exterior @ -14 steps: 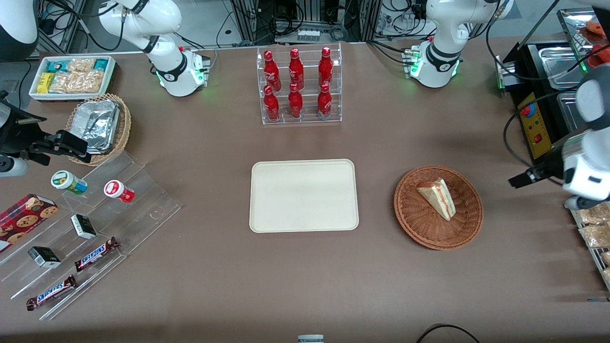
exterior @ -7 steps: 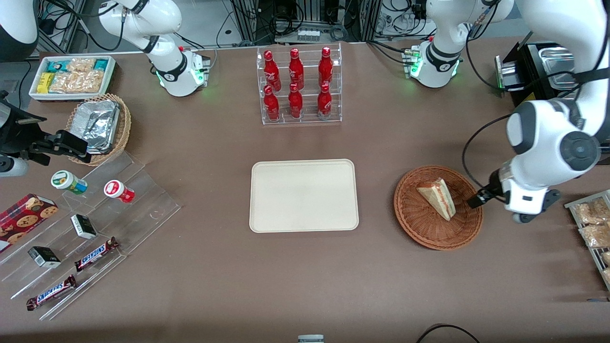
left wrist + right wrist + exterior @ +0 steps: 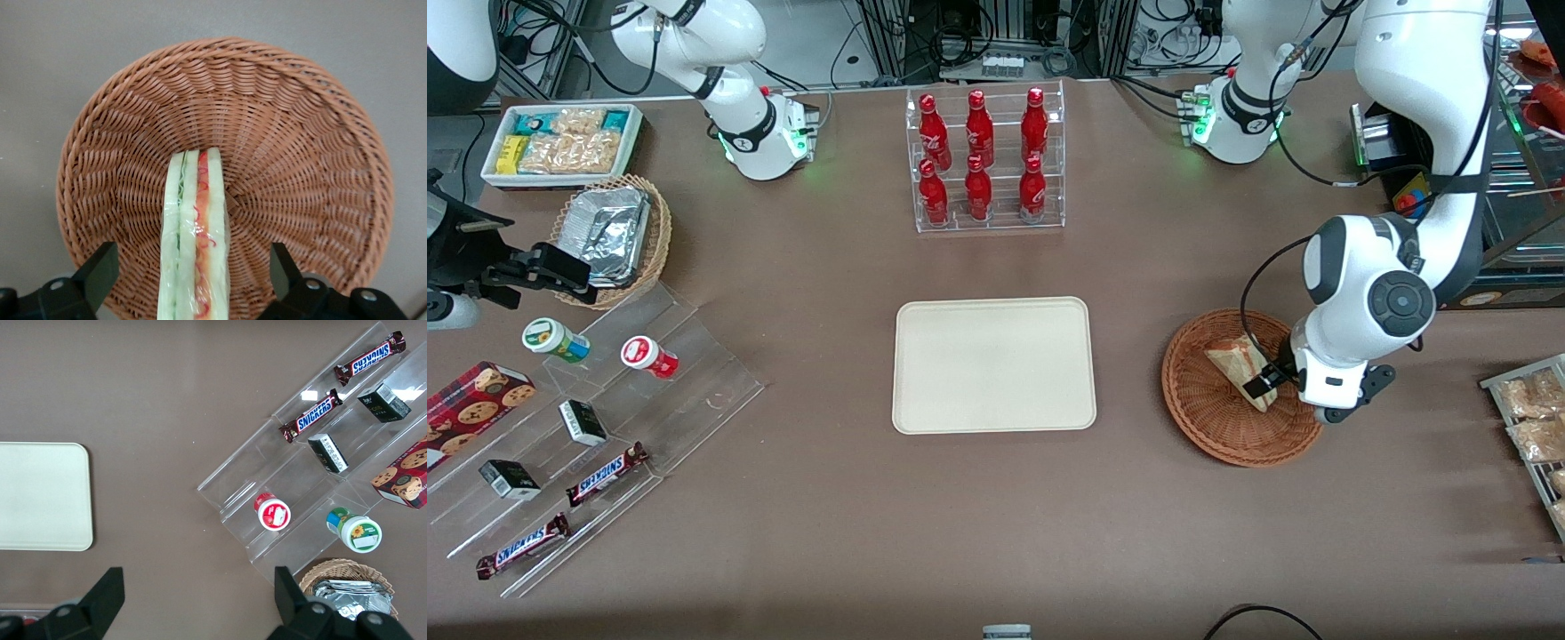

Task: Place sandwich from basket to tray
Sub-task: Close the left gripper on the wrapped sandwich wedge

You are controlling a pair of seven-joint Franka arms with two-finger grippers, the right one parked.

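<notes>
The sandwich, a pale wedge with red-orange and green layers, lies in the round reddish-brown basket. My left gripper hangs over the basket at the sandwich's narrow end, open. In the left wrist view the sandwich lies on edge in the basket, and the gripper straddles it: both black fingers stand apart from its sides. The cream tray lies flat beside the basket, toward the parked arm's end. It also shows in the right wrist view.
A clear rack of red bottles stands farther from the camera than the tray. Acrylic steps with snack bars and cups, a tan basket of foil containers and a white bin are at the parked arm's end. A snack rack sits beside the basket.
My left arm has swung in from the working arm's end of the table until its open gripper is over the sandwich in the basket. Sandwich, basket and tray have not moved.
</notes>
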